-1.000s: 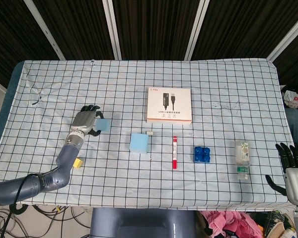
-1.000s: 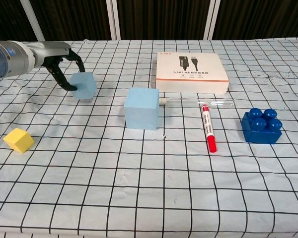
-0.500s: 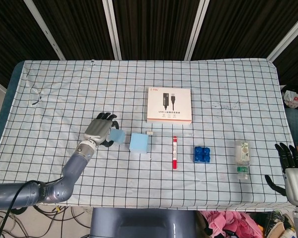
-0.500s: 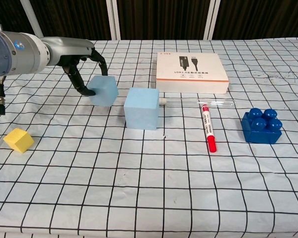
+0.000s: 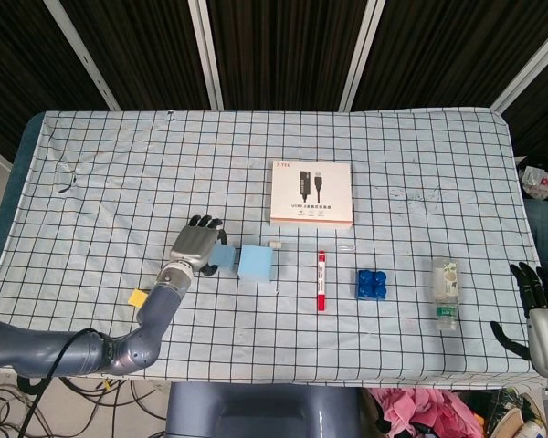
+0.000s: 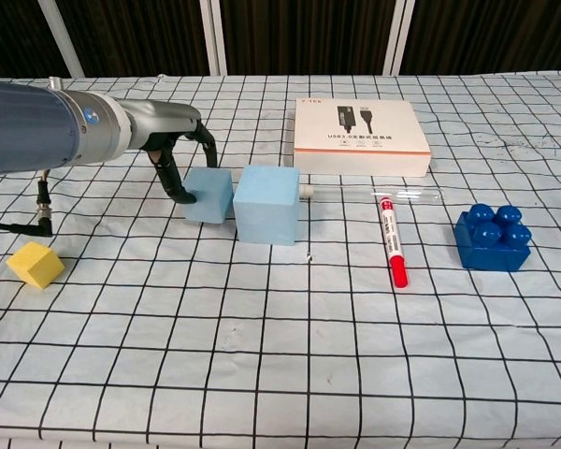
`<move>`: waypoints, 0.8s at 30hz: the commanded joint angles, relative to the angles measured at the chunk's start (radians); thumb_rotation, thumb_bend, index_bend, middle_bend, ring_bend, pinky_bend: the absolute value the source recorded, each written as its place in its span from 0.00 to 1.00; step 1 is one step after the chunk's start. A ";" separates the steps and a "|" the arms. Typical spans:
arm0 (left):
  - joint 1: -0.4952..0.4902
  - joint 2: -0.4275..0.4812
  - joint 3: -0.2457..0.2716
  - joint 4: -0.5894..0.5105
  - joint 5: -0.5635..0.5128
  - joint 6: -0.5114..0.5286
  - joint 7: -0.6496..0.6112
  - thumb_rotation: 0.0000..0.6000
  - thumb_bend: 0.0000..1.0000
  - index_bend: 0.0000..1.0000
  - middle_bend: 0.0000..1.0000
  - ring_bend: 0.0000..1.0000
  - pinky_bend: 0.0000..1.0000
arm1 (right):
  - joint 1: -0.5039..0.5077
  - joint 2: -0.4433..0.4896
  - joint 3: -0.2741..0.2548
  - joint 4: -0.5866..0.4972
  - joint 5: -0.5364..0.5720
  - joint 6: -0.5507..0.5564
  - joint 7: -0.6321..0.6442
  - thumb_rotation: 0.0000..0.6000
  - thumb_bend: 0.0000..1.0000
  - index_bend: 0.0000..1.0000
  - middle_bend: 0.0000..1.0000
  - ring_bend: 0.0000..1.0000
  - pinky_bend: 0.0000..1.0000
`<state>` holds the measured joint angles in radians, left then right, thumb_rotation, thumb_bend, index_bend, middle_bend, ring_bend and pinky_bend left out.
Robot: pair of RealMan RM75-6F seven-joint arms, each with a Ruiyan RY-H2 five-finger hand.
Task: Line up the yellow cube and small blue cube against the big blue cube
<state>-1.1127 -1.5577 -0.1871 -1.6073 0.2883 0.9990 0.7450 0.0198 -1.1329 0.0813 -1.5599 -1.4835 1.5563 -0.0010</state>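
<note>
The small blue cube (image 5: pixel 222 257) (image 6: pixel 208 195) sits on the checked cloth, its right side just short of the big blue cube (image 5: pixel 257 263) (image 6: pixel 266 204). My left hand (image 5: pixel 194 246) (image 6: pixel 173 164) still grips the small cube, with fingers curled over its left and back faces. The yellow cube (image 5: pixel 139 297) (image 6: pixel 35 264) lies alone to the left, near the front edge and beside my left forearm. My right hand (image 5: pixel 540 308) hangs off the table's front right corner, fingers spread and holding nothing; the chest view does not show it.
A white USB-cable box (image 5: pixel 312 193) (image 6: pixel 360 137) lies behind the big cube. To the right lie a red marker (image 5: pixel 321 281) (image 6: pixel 392 241), a clear tube (image 6: pixel 402 195), a dark blue studded brick (image 5: pixel 371 284) (image 6: pixel 492 239) and a small bottle (image 5: pixel 446 292).
My left hand has carried the small blue cube to the right, from well left of the big cube until it is just short of its left side. The right hand has hardly moved.
</note>
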 commanded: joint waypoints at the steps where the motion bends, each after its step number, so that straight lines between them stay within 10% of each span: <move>1: -0.010 -0.014 -0.001 0.005 -0.015 0.012 0.011 1.00 0.35 0.45 0.11 0.00 0.00 | 0.000 0.000 0.000 0.000 -0.001 0.001 0.001 1.00 0.22 0.00 0.04 0.00 0.11; 24: -0.023 -0.079 -0.026 0.047 -0.036 0.053 0.030 1.00 0.35 0.45 0.11 0.00 0.00 | -0.002 0.001 0.004 0.006 0.003 -0.003 0.010 1.00 0.22 0.00 0.04 0.00 0.11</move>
<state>-1.1356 -1.6361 -0.2125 -1.5605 0.2523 1.0519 0.7755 0.0174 -1.1315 0.0856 -1.5541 -1.4805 1.5535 0.0087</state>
